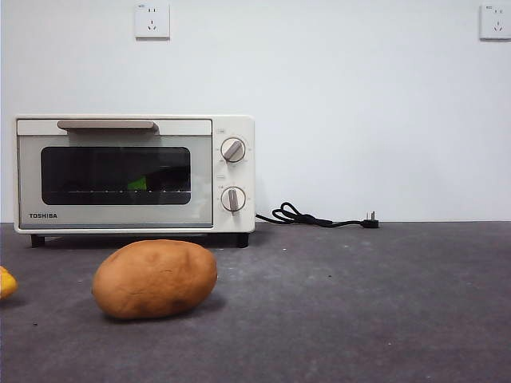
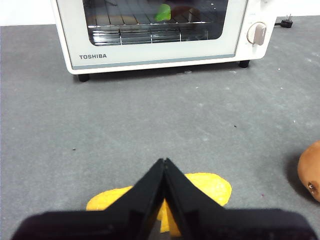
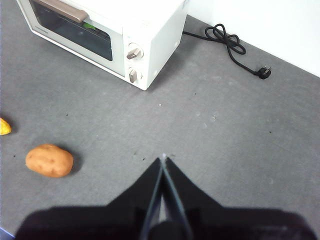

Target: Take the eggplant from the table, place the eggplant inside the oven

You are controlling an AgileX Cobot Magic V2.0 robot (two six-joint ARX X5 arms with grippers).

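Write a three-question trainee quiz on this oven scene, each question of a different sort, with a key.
1. True or false: the door of the oven is shut.
2. Multiple choice: where does the eggplant's green cap show? A) on the table beside the potato; B) behind the oven glass, on the wire rack; C) between the jaws of the left gripper.
3. Fill the gap: the jaws of the right gripper are ____, holding nothing.

Key: 1 true; 2 B; 3 shut.
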